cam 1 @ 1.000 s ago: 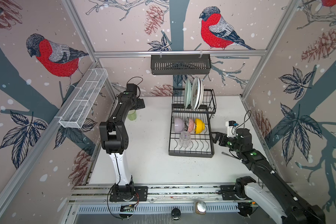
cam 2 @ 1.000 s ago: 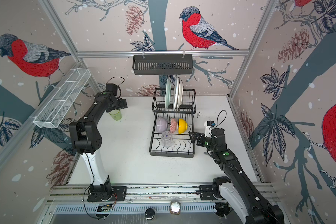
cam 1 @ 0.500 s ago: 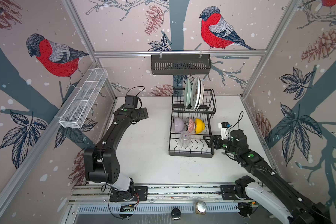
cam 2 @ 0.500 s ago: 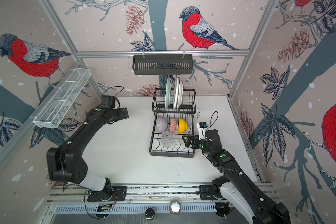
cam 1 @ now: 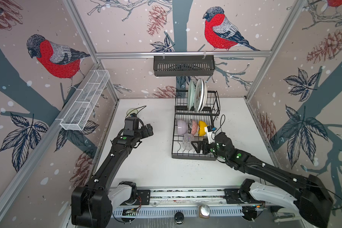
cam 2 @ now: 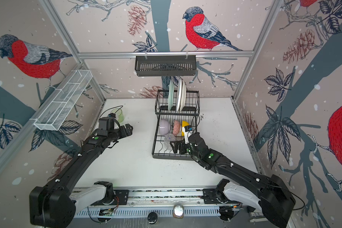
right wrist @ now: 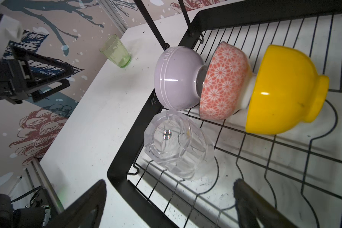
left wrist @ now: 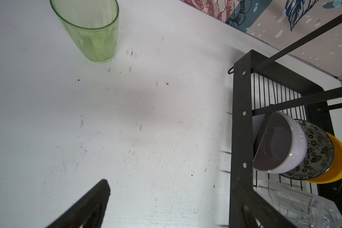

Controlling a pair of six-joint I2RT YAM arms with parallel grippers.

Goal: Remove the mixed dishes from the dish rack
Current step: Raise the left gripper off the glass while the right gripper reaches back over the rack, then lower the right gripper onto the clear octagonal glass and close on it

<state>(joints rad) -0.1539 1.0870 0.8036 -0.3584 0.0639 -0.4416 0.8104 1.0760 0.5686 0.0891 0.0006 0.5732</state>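
A second ago the left gripper point(cam 1: 148, 130) is up at the green glass point(cam 1: 131, 112) by the table's point(cam 1: 156, 167) far-left corner. Now it has drawn back toward the middle of the left edge, and the glass stands upright alone on the table, clear of the fingers. The right gripper point(cam 1: 195, 147) has come from beside the right edge of the dish rack point(cam 1: 193, 157) to over the near part of its lower tier.

The left arm stretches forward, low and nearly straight, with its wrist turned toward the rack. Its jaws are spread wide with nothing between them. The right arm reaches in from the near-right corner, forearm low, with its wrist over the rack's near-right corner. Its jaws are also spread wide and empty, and they point at the clear glass point(right wrist: 176, 148), which stands just ahead of the fingertips at the lower tier's near-left corner.

Behind that glass the lilac bowl point(cam 1: 181, 127), pink-patterned bowl point(cam 1: 193, 127) and yellow bowl point(cam 1: 202, 128) lean on edge in a row. On the raised tier the pale green plate point(cam 1: 190, 96), patterned plate point(cam 1: 198, 94) and plain white plate point(cam 1: 204, 96) stand upright
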